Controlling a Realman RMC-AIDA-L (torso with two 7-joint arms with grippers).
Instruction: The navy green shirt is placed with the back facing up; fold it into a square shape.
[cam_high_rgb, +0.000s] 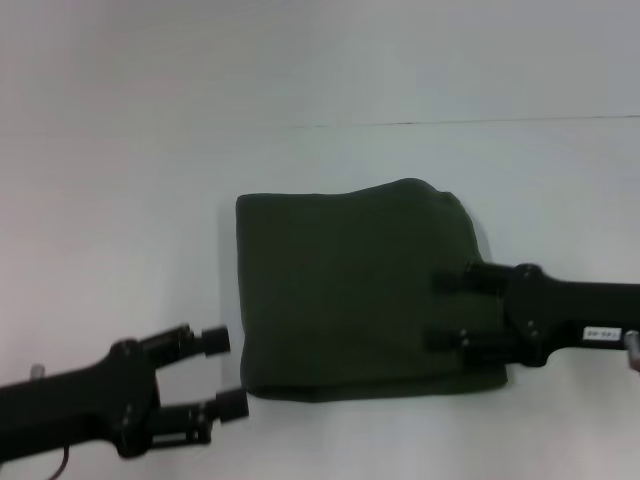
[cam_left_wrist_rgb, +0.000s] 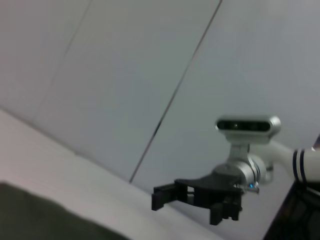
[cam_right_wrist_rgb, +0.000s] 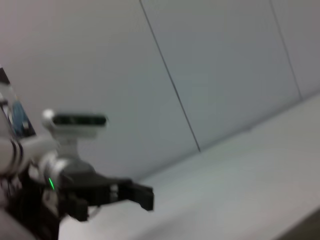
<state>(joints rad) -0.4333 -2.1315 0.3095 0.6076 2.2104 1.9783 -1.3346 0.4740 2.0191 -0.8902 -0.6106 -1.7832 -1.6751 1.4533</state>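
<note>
The navy green shirt lies on the white table, folded into a rough square with a rounded far right corner. My right gripper reaches in from the right, open, both fingers over the shirt's right part; I cannot tell whether they touch the cloth. Just off the shirt's near left corner, my left gripper is open and holds nothing. A corner of the shirt shows in the left wrist view, with the right gripper farther off. The right wrist view shows the left gripper far off.
The white table spreads out on all sides of the shirt. Its far edge meets a pale wall. A wrist camera sits on the right arm.
</note>
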